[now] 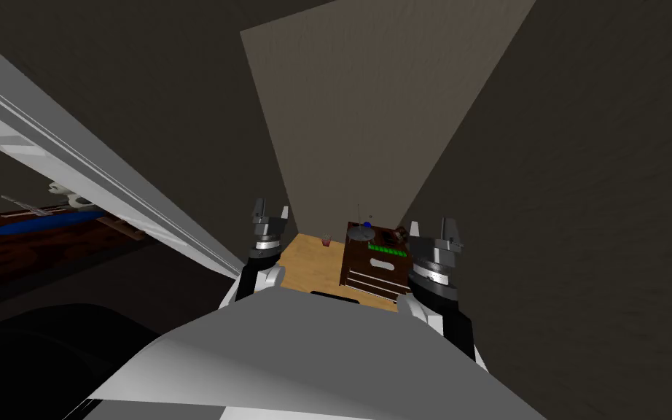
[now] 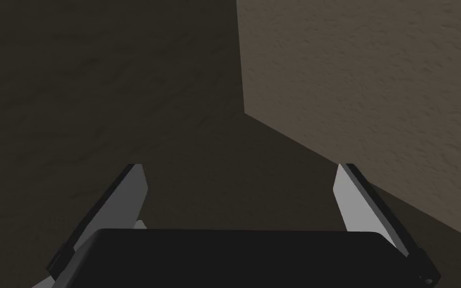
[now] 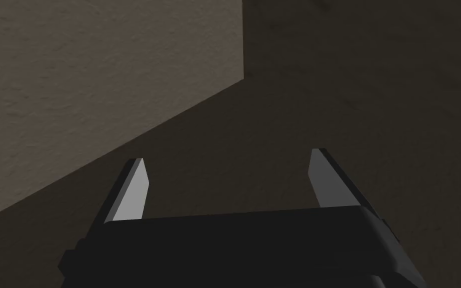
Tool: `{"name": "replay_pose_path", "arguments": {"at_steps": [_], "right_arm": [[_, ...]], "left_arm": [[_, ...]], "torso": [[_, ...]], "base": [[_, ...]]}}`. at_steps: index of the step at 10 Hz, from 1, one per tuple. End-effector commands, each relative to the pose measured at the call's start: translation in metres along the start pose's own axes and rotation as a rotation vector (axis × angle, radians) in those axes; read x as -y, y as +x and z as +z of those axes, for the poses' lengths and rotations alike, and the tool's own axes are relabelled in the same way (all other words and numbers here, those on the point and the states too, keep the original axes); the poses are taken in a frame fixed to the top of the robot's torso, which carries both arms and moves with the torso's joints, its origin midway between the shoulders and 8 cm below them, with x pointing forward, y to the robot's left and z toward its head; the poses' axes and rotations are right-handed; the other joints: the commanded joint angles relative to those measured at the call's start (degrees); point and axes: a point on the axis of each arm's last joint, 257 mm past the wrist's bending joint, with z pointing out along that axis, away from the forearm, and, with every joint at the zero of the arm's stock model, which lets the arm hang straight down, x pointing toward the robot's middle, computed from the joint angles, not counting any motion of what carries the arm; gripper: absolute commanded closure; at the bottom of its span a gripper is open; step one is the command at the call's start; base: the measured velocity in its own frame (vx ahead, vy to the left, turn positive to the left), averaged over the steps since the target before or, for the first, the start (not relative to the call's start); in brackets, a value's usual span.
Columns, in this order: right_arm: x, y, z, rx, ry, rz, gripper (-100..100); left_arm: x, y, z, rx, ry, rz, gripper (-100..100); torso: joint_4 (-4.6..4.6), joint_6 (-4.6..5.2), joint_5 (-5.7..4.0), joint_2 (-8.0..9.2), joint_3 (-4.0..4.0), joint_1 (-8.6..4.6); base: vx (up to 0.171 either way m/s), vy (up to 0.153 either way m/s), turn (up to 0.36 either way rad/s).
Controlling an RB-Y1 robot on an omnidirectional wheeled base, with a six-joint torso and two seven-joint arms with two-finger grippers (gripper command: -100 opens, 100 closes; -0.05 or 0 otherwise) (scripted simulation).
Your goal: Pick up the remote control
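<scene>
Between the left gripper's (image 1: 271, 211) fingers (image 2: 132, 195) nothing is being held; they are standing wide apart, and the hand is pointing up at a wall. The right gripper's (image 1: 433, 228) fingers (image 3: 133, 190) are spreading just as wide, also empty and also aiming at a wall.

Out past both hands in the head view, a dark brown drawer cabinet (image 1: 372, 275) is standing on a patch of light wooden floor (image 1: 311, 264), between the two grippers and nearer the right one. A grey disc (image 1: 360, 233) is lying at the back left corner of its top, with a small blue thing (image 1: 366, 224) just behind it. Along the front edge, toward the right, a strip of green marks (image 1: 388, 250) is showing; this may be the remote control's buttons, though it is too small to be sure. A little red cup (image 1: 326, 240) is sitting on the floor beside the cabinet's left side.

Judging from here, the risks are lying in the approach. Neither hand is looking at the cabinet top, so a reach started blind could be closing on the wrong thing or sweeping the disc aside. The strip is also resting close to the front edge, so a downward nudge from an open finger could be pushing it off onto the floor.
</scene>
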Motion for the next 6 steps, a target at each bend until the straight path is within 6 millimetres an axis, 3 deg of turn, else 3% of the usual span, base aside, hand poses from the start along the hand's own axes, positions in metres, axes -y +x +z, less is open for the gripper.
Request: {"name": "replay_pose_path", "arguments": {"at_steps": [1, 6], "right_arm": [[0.017, 0.008, -0.006, -0.051, 0.04, -0.041, -100], [0.086, 0.035, -0.043, -0.248, 0.196, -0.222, -100]], "left_arm": [[0.0, 0.0, 0.0, 0.0, 0.0, 0.0, 0], [0.0, 0.0, 0.0, 0.0, 0.0, 0.0, 0]], "torso": [[0.0, 0.0, 0.0, 0.0, 0.0, 0.0], [0.01, -0.01, 0.05, 0.06, 0.03, 0.2]], "base": [[-0.006, 0.024, 0.095], [-0.015, 0.05, 0.125]]}}
